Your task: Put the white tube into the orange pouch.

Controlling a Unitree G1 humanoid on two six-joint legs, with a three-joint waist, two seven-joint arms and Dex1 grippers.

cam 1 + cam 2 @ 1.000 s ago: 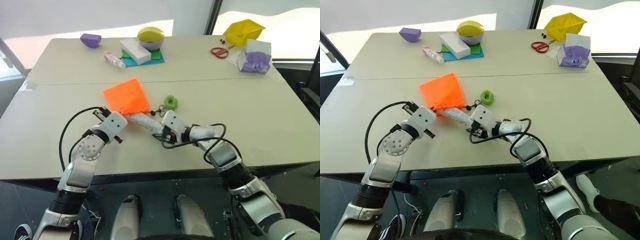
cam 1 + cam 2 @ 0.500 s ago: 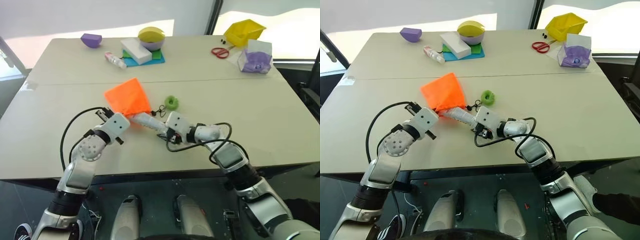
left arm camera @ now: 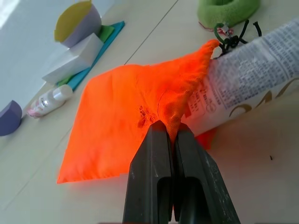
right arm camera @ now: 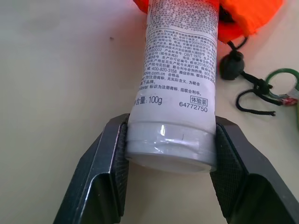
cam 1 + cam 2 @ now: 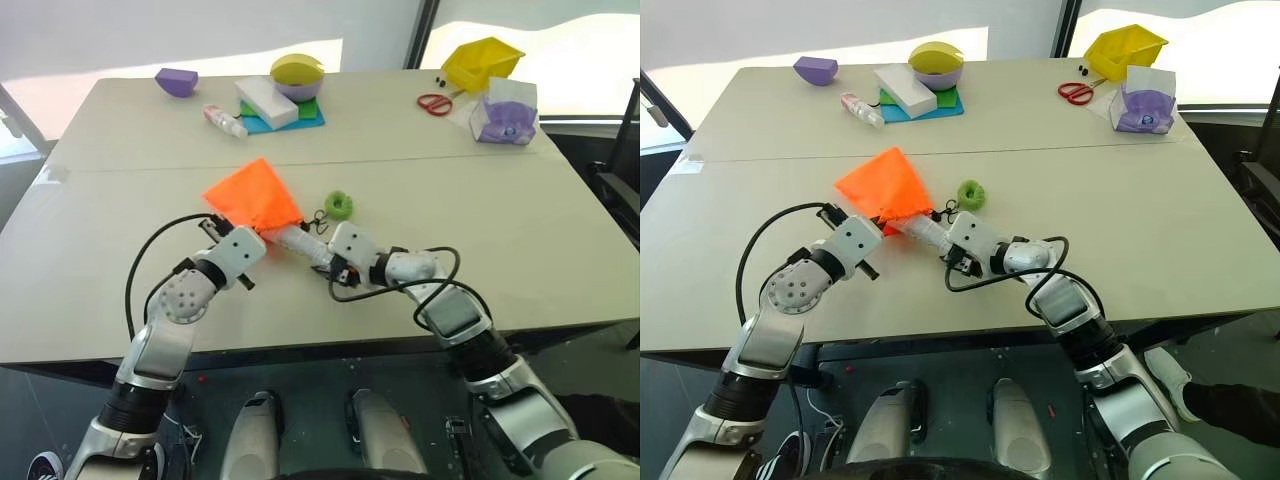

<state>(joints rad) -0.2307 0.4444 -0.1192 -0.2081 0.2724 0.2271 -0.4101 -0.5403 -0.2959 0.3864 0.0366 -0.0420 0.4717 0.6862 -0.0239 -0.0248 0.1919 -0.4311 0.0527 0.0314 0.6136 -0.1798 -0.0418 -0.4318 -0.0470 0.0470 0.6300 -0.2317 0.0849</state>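
White tube's (image 4: 180, 84) far end inside orange pouch (image 3: 126, 121)

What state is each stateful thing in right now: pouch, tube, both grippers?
orange pouch: mouth edge pinched and lifted, tube tip inside.
white tube: partly inserted, cap end outside.
left gripper: shut on the pouch's edge.
right gripper: clamped on the tube's cap end.
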